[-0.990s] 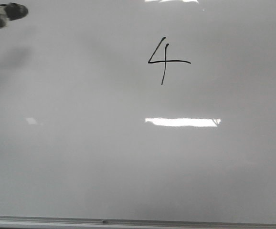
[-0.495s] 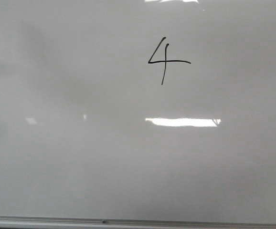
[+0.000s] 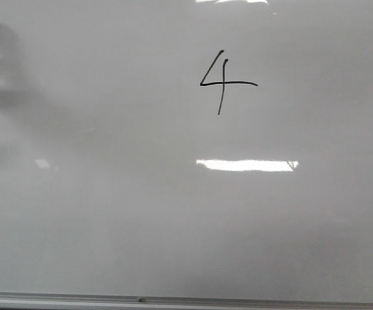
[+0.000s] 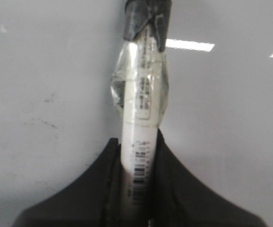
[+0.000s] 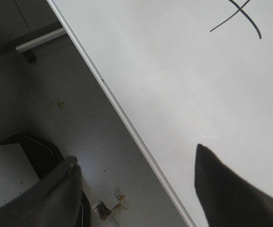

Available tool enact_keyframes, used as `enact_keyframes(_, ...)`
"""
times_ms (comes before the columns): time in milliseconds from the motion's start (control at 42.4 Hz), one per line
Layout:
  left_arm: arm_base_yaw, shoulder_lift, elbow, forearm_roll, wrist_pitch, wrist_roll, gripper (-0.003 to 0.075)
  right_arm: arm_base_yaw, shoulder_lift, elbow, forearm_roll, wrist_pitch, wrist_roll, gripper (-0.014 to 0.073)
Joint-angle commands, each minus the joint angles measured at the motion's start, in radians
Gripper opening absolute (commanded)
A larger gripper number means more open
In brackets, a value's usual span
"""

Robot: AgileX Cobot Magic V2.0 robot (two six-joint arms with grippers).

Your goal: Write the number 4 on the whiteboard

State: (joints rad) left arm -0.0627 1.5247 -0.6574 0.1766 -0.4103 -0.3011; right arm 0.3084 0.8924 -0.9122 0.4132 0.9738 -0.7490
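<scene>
Front view: the number 4 [image 3: 224,82], drawn in thin black strokes, sits in the upper middle of the whiteboard [image 3: 173,226]. The left gripper [image 4: 137,156], at the board's far left edge, is clamped on a white marker [image 4: 139,109]. The right gripper [image 5: 136,184] has its fingers spread apart, holding nothing.

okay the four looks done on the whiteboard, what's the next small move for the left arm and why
Probably back the left gripper and its marker further off the whiteboard. The number 4 shows all three strokes, and the gripper sits at the board's far left edge, well away from it.
</scene>
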Motion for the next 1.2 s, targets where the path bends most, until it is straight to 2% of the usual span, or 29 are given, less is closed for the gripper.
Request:
enact_keyframes(0, 0.0, -0.008, -0.047, 0.014, -0.058, -0.006, 0.002, -0.006, -0.008, -0.026, 0.024, -0.043, 0.0, 0.0527)
enact_keyframes(189, 0.0, -0.006, -0.056, 0.045, -0.018, -0.006, 0.0236, -0.006, -0.008, -0.026, 0.03, -0.047, 0.0, 0.0527)
enact_keyframes(283, 0.0, -0.014, -0.057, 0.048, 0.007, -0.006, 0.0303, -0.006, -0.008, -0.026, 0.032, -0.048, 0.0, 0.0527)
enact_keyframes(424, 0.0, -0.064, -0.057, 0.054, 0.078, -0.006, 0.0304, -0.006, -0.008, -0.026, 0.031, -0.051, 0.032, 0.0527)
enact_keyframes(519, 0.0, -0.117, -0.057, 0.086, 0.136, -0.006, 0.0304, -0.01, -0.016, -0.033, 0.011, -0.047, 0.103, 0.0527)
enact_keyframes(589, 0.0, -0.171, -0.057, 0.093, 0.199, -0.006, 0.0304, -0.023, -0.021, -0.043, -0.018, -0.041, 0.197, 0.0527)
enact_keyframes(849, -0.032, -0.411, -0.061, 0.125, 0.469, -0.005, 0.0304, -0.073, -0.047, -0.124, -0.27, 0.095, 0.557, 0.0527)
enact_keyframes(967, -0.095, -0.514, -0.107, 0.137, 0.642, 0.006, 0.0304, -0.073, -0.079, -0.128, -0.341, 0.151, 0.643, 0.0527)
enact_keyframes(1179, -0.268, -0.625, -0.252, 0.13, 1.034, 0.028, 0.0304, -0.073, -0.18, -0.128, -0.35, 0.198, 0.659, 0.0527)
